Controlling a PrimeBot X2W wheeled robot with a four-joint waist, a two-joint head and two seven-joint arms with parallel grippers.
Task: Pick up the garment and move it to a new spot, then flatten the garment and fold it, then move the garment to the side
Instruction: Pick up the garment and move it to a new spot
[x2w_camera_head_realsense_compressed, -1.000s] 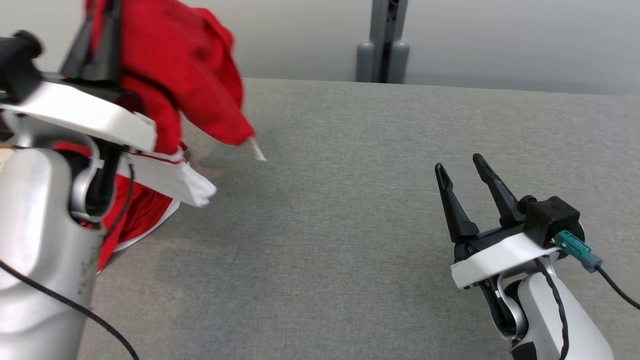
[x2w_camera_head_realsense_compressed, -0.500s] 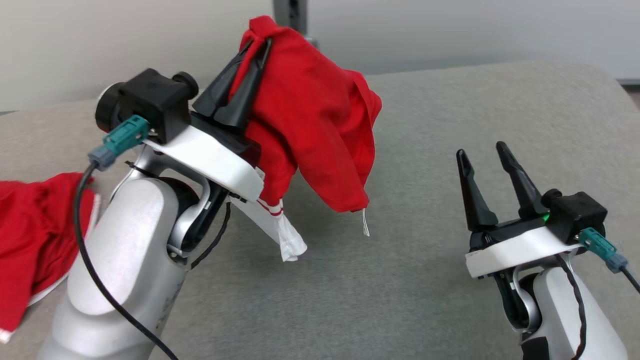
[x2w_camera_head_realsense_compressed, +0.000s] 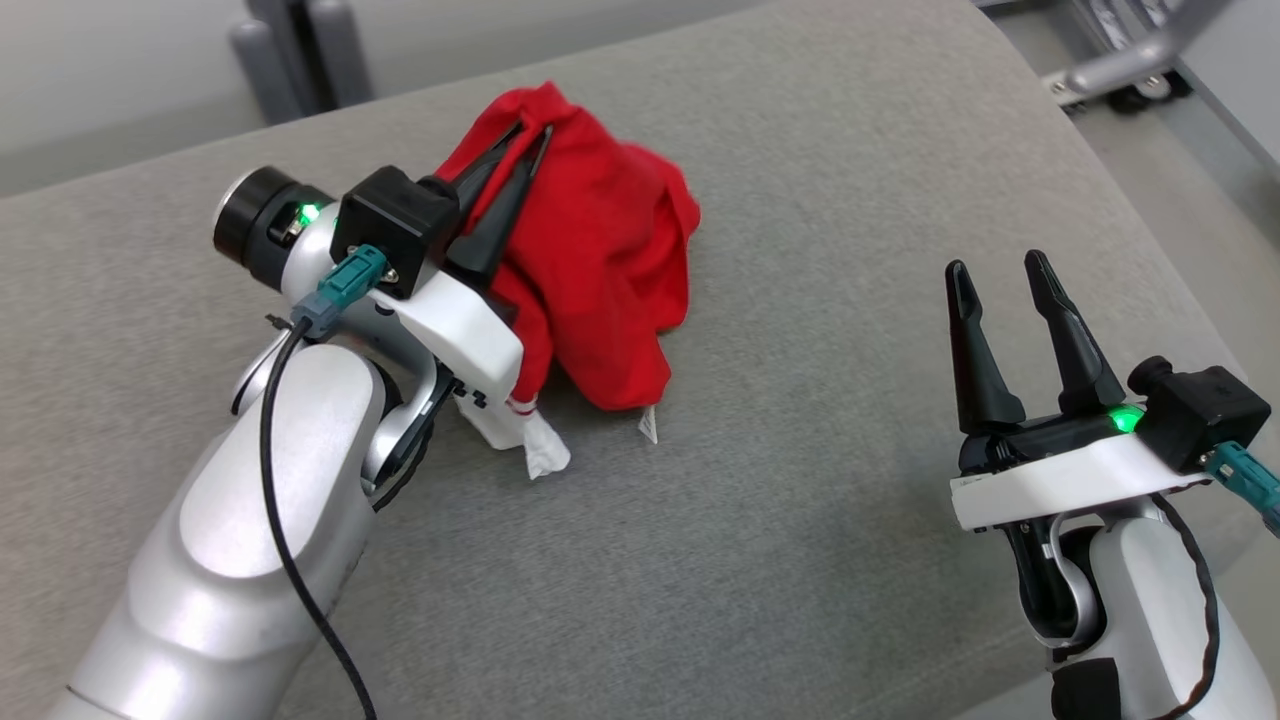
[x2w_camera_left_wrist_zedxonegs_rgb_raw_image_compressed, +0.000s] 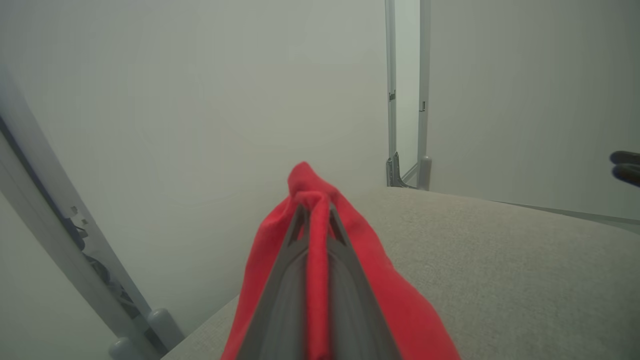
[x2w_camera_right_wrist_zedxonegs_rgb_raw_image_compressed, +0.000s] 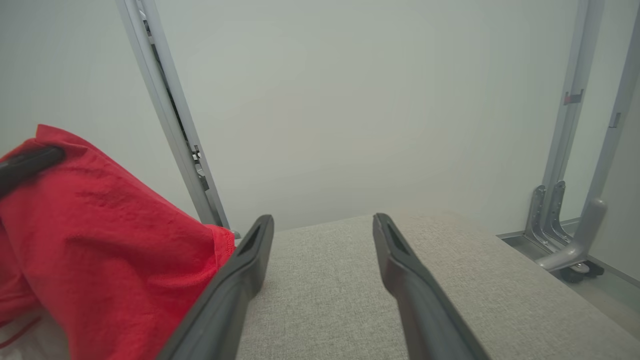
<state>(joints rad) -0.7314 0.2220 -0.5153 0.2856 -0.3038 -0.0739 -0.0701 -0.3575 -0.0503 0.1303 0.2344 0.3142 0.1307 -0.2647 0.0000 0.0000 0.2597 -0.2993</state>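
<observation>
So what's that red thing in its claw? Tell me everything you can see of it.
It is a red garment of matte cloth, bunched and crumpled. A white trim with red stripes and a small white tag hang at its lower edge. The left gripper is shut on its top fold; its lower folds seem to reach the grey padded surface.

The crumpled red cloth garment (x2w_camera_head_realsense_compressed: 600, 290) drapes over the left gripper (x2w_camera_head_realsense_compressed: 535, 132), its lower edge on the grey fabric-covered table (x2w_camera_head_realsense_compressed: 800, 520), well left of the right gripper (x2w_camera_head_realsense_compressed: 997, 263).
</observation>
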